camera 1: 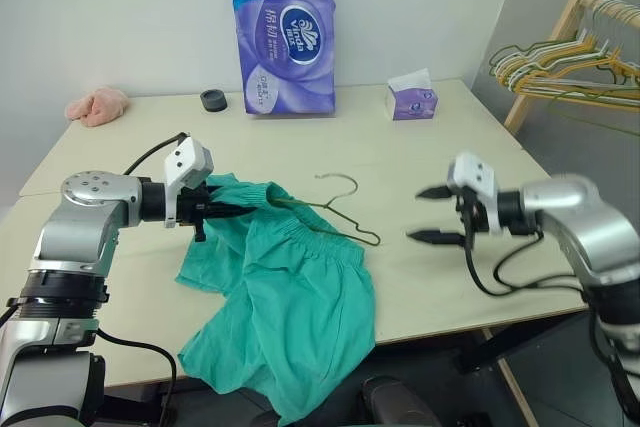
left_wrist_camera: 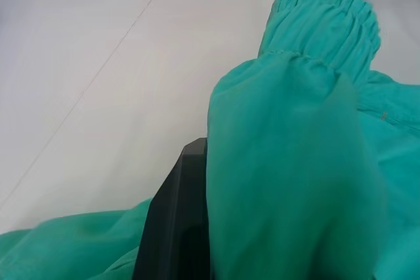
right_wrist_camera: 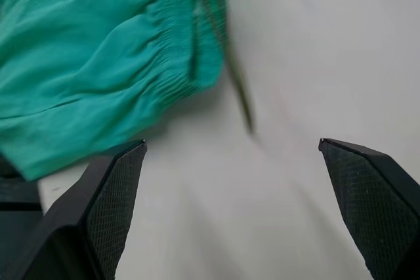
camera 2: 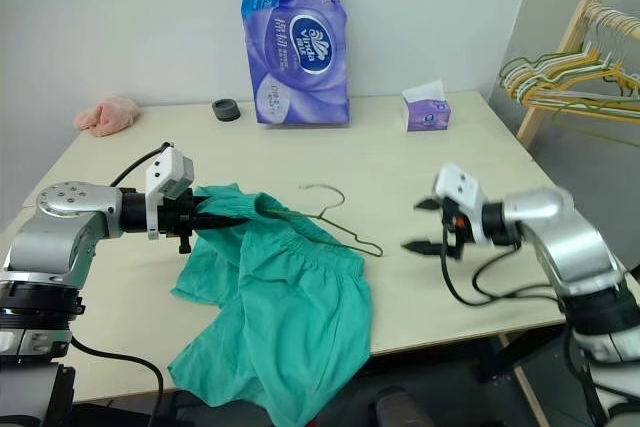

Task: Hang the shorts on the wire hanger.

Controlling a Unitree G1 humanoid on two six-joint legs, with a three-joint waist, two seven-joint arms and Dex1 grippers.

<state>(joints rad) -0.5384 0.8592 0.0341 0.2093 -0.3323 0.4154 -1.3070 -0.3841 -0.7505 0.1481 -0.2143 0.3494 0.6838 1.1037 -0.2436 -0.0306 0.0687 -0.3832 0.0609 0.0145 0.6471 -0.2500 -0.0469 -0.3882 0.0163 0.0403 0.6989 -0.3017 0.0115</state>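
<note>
The shorts (camera 1: 285, 292) are spread on the table (camera 1: 420, 152), one leg draped over its near edge, with the waistband gripped by the closed left hand (camera 1: 215, 210). The hanger (camera 1: 345, 215) is partly threaded into the waistband, its hook lying bare on the table. The right hand (camera 1: 432, 215) is held open just beside the hanger, touching nothing.

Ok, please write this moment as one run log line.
left gripper: shut on teal-green cloth shorts | right gripper: open, empty | thin wire hanger: partly inside waistband
</note>
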